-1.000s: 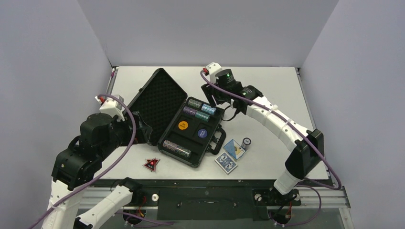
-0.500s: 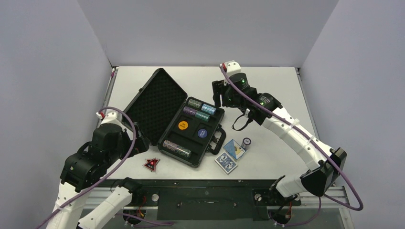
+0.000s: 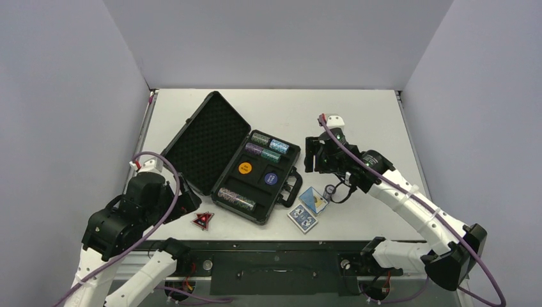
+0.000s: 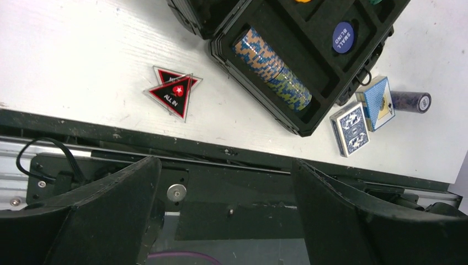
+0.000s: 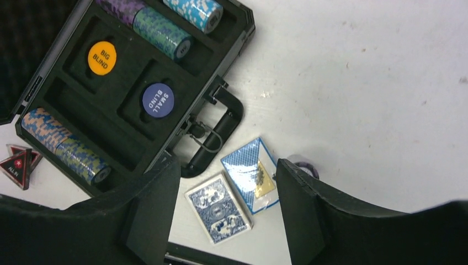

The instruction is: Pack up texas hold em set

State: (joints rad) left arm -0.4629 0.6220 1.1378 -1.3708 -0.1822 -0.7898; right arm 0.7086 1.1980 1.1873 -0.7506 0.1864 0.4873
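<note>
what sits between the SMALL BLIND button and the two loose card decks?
The front wall and handle of the case; the button sits in its foam, the card decks on the table beyond. Clearest in the right wrist view.

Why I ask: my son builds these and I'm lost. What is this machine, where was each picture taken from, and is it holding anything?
Two robot arms sit at the near edge of the table. One picture looks down from above; the others come from a camera on each wrist, so the dark shapes are that arm's own fingers. The open black case holds chip rolls and two round buttons. Beside it lie two blue card decks, a loose roll and two overlapping triangles. The left fingers and right fingers are open, holding nothing.
</note>
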